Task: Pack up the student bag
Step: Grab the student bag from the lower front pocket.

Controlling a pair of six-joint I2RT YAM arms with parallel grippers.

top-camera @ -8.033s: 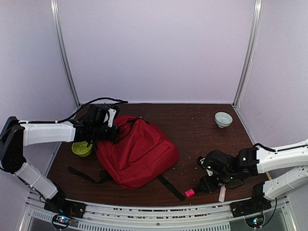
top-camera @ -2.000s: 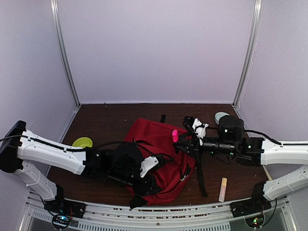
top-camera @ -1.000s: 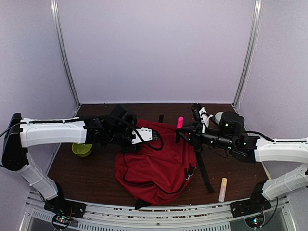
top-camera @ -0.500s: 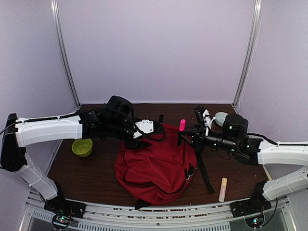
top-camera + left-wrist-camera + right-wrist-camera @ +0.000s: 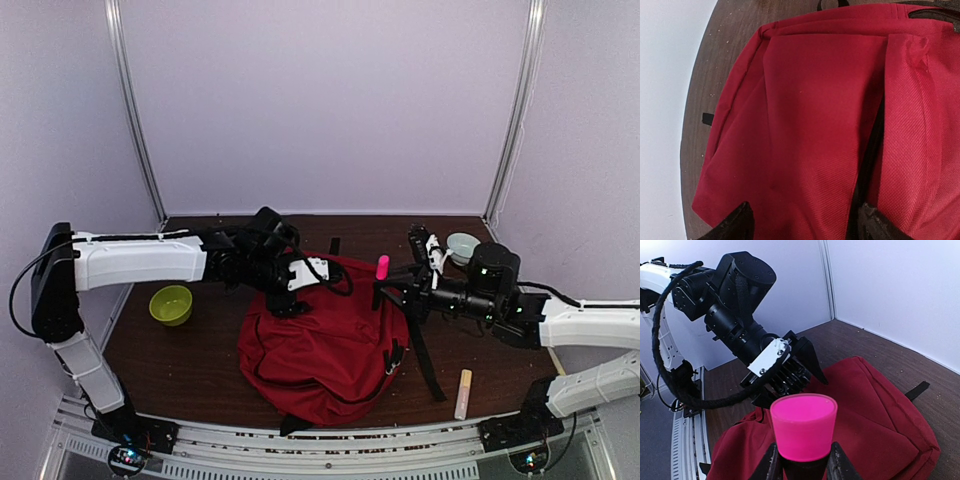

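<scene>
The student bag [image 5: 320,345] is a soft red backpack lying flat mid-table, also seen in the left wrist view [image 5: 810,110] and the right wrist view [image 5: 885,425]. My left gripper [image 5: 290,303] hovers over its far left top. Its fingers are spread wide above the red fabric [image 5: 805,231] with nothing between them, next to a dark slit [image 5: 871,150] in the cloth. My right gripper [image 5: 381,287] hangs above the bag's far right edge, shut on a pink-capped stick [image 5: 804,432] that stands upright [image 5: 382,265].
A green bowl [image 5: 170,303] sits left of the bag. A white bowl [image 5: 462,244] is at the back right. A cream marker [image 5: 463,393] lies near the front right. A black strap [image 5: 425,358] trails from the bag's right side.
My left gripper's jaws have spread wider over the bag's top and shifted a little to the right. The right gripper drifted slightly right and lower, still holding the pink-capped stick.
</scene>
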